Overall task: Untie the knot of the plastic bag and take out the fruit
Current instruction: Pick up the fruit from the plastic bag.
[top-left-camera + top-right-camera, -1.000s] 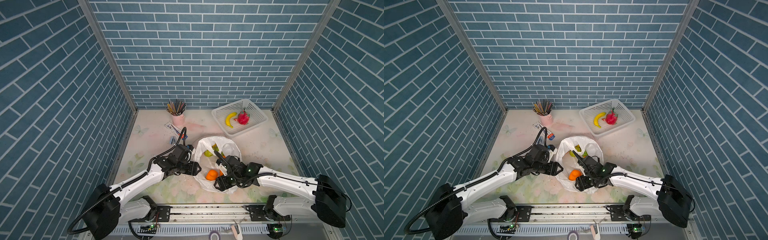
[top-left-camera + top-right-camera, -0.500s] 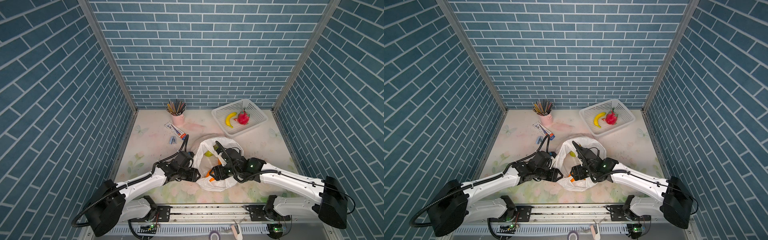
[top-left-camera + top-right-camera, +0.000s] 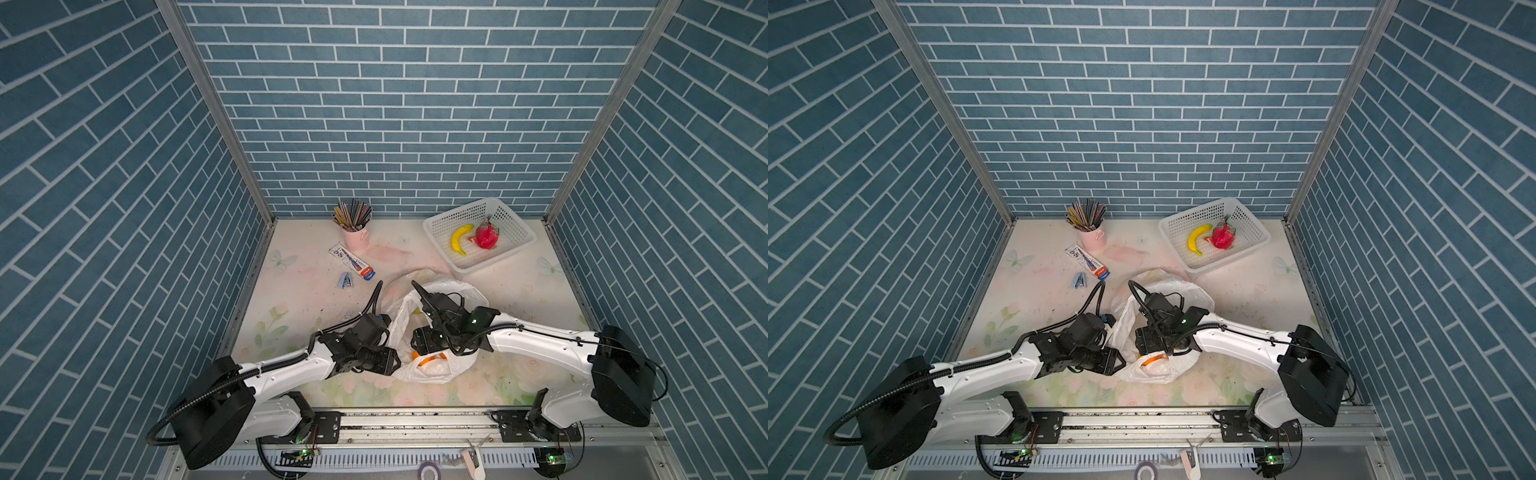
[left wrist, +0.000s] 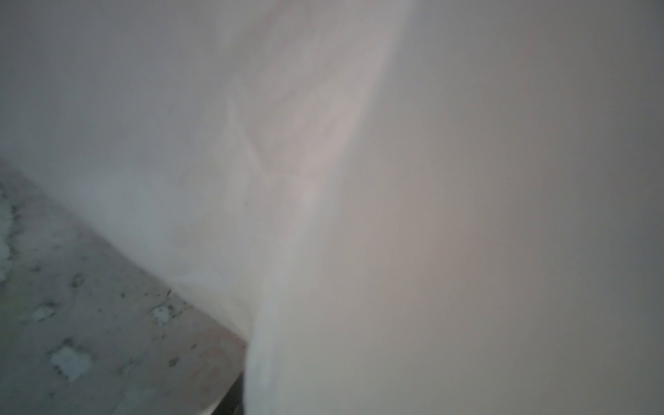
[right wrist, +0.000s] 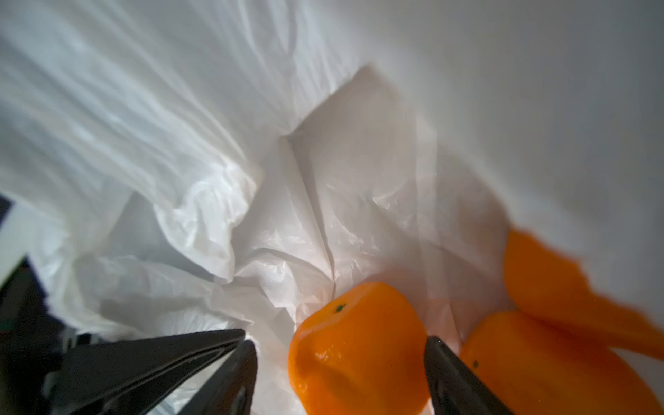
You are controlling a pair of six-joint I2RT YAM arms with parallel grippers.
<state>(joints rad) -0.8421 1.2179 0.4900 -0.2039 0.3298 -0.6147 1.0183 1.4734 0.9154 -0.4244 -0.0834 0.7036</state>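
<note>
Left gripper (image 3: 392,360) shifted nearer beside plastic bag (image 3: 432,370), grip unclear, right gripper (image 5: 340,341) inside, jaws apart astride orange (image 5: 359,323)

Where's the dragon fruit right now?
In both top views the dragon fruit lies in the white basket at the far right corner of the table, right of the banana.

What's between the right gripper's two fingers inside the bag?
An orange in the plastic bag, the right gripper open around it, seen in the right wrist view.

Blue brick walls (image 3: 395,104) — floral tabletop (image 3: 316,299)
</note>
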